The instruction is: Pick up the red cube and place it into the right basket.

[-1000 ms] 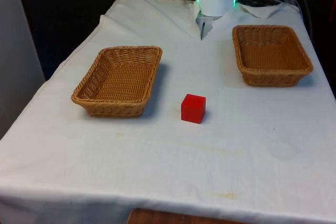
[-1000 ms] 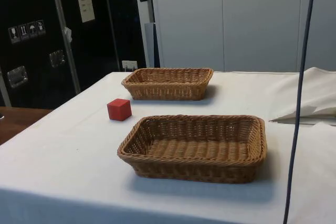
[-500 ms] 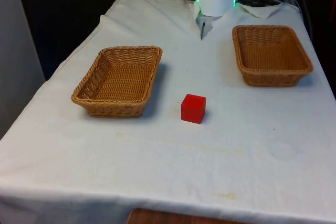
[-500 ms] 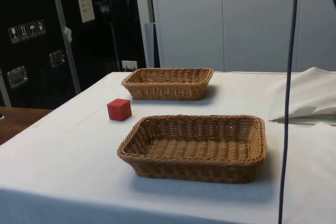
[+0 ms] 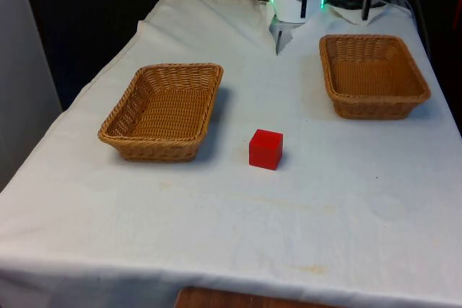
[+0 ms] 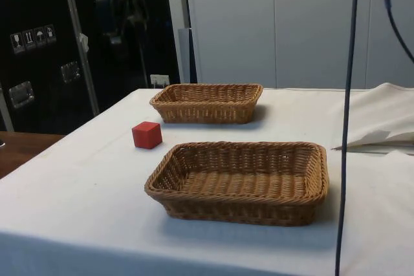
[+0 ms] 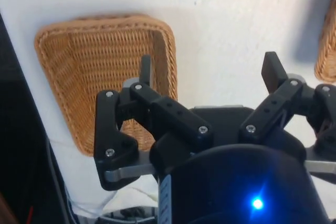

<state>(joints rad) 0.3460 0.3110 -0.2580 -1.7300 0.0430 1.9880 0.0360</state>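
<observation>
Finds the gripper newly swung out from the arm's base and now high above the surface; half a second ago sat further back, a second ago further still. Records the fingers spread wide, holding nothing.

Places the red cube well apart from the fingers, flat on the cloth, between the two baskets and unmoved throughout. Notes the nearer basket below and beyond the fingertips, empty, and the farther basket off to one side, with just its rim in the wrist view. Cannot settle from these pictures alone which of the two counts as the right one.

Judges the task barely begun: approach under way, some descent, no contact. Calls next for travel out over the cube, then a lowering with the fingers astride it.

Reports the surface covered by a white cloth, lightly creased and faintly stained, with a folded heap towards the robot's end. Notes dark cabinets and pale wall panels beyond the side, and a cable hanging close to that camera.
</observation>
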